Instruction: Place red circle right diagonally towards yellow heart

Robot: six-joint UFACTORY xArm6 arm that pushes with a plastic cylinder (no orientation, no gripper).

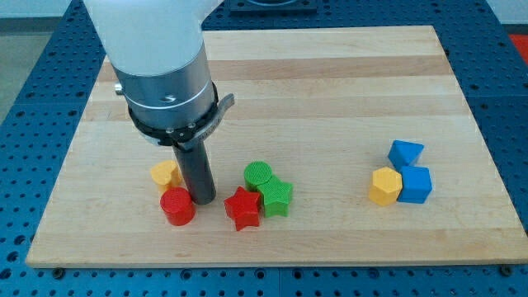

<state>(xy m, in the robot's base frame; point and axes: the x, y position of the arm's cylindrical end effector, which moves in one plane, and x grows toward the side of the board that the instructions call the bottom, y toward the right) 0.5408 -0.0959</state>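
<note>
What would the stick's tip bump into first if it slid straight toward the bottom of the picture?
Probably the red circle. My tip sits right beside it, at its upper right edge, with the yellow heart behind to the view's left. Heading straight down it might only clip the circle's right side; depth is hard to judge.

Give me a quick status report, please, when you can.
My tip beside red circle, at its upper right. Yellow heart just above the circle. Red star to the right.
</note>
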